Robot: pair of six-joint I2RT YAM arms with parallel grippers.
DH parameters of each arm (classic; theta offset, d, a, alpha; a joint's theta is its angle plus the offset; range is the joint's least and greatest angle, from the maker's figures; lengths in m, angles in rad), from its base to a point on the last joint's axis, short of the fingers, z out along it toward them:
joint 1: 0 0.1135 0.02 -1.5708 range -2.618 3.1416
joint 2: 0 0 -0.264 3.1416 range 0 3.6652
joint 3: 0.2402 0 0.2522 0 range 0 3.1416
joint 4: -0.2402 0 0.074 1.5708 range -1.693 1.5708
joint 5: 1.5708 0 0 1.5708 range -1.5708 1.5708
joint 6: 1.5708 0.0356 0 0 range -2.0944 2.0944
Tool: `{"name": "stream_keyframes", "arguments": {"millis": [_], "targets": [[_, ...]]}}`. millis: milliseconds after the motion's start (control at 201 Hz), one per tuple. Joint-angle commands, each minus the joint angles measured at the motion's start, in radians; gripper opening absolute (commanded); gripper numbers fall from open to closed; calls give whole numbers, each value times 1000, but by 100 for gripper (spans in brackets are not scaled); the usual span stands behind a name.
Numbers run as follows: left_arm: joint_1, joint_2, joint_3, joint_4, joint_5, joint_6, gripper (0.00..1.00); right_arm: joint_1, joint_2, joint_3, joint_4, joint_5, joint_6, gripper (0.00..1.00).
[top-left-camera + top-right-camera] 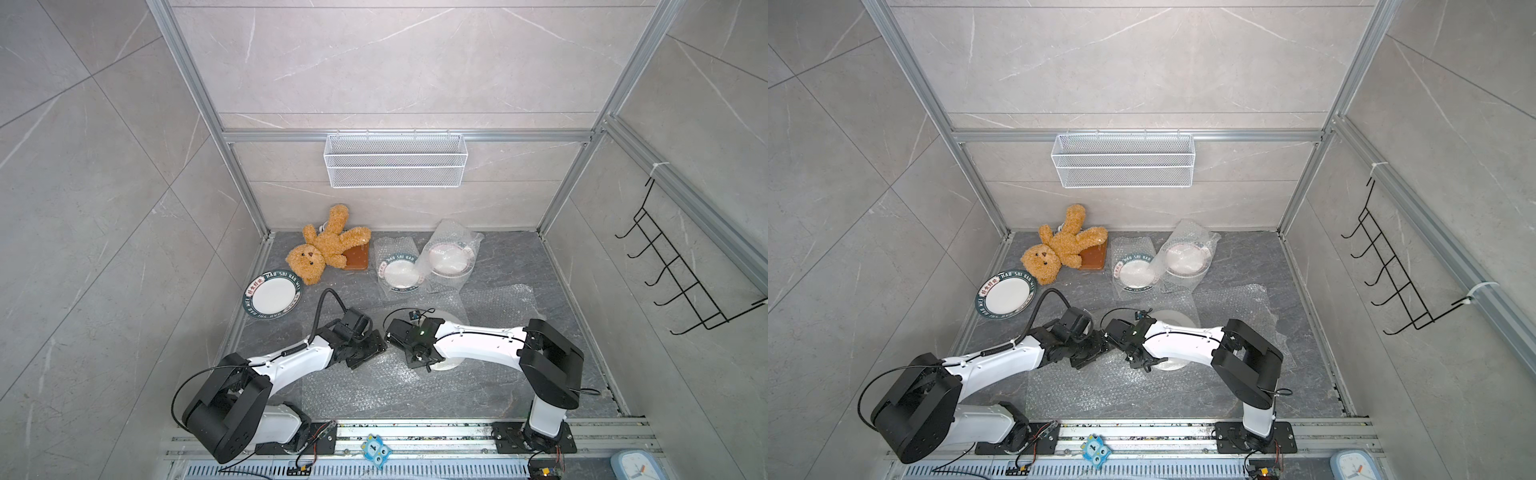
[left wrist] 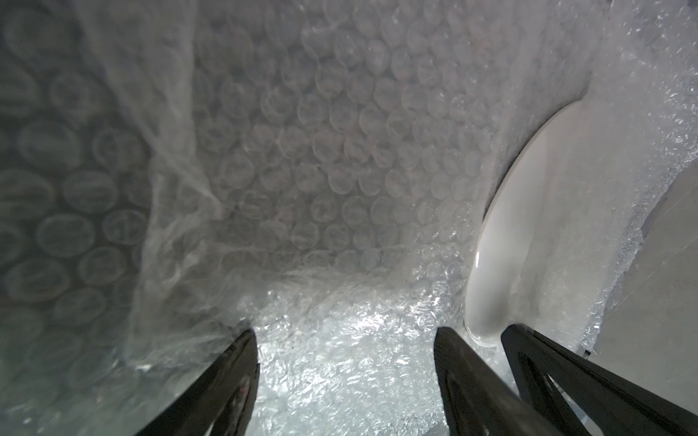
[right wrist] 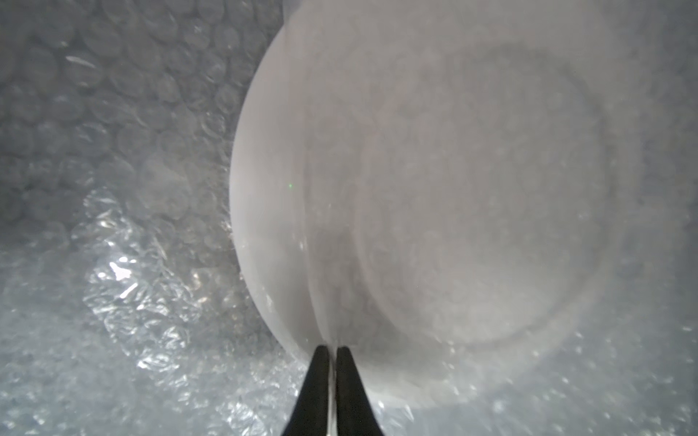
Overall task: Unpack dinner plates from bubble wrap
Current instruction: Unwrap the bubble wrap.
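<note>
A white dinner plate (image 1: pixel 451 365) lies upside down under my right arm, inside bubble wrap (image 1: pixel 374 390) spread over the table's middle. In the right wrist view its underside (image 3: pixel 472 188) shows through the wrap. My right gripper (image 3: pixel 331 349) is shut on a thin fold of wrap at the plate's edge. My left gripper (image 2: pixel 345 336) stands open over crinkled wrap (image 2: pixel 302 151), beside the plate's rim (image 2: pixel 528 234). In both top views the two grippers (image 1: pixel 376 345) (image 1: pixel 390 332) nearly touch. One bare green-rimmed plate (image 1: pixel 272 296) rests at the left. Two wrapped plates (image 1: pixel 401 272) (image 1: pixel 451 259) lie at the back.
A teddy bear (image 1: pixel 322 249) lies on a brown slab (image 1: pixel 356 257) at the back left. A white wire basket (image 1: pixel 395 160) hangs on the back wall and a black hook rack (image 1: pixel 681 274) on the right wall. More loose wrap (image 1: pixel 498 299) lies right of the arms.
</note>
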Motion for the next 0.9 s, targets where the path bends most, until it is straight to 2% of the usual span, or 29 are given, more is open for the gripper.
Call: {"name": "stream_keyframes", "arguments": {"millis": [0, 140, 254, 534, 893], "targets": [[0, -16, -1, -27, -11, 3, 75, 4, -67, 26, -68, 62, 8, 2], [0, -16, -5, -18, -6, 3, 75, -11, -153, 25, -104, 95, -4, 0], [0, -21, 0, -27, -15, 12, 76, -77, -239, 19, -161, 123, -10, 0], [2, -11, 9, -36, -17, 19, 76, -356, -485, -119, -148, 74, -92, 0], [17, 7, 23, -54, -24, 28, 76, -701, -544, -224, -140, 57, -124, 0]]}}
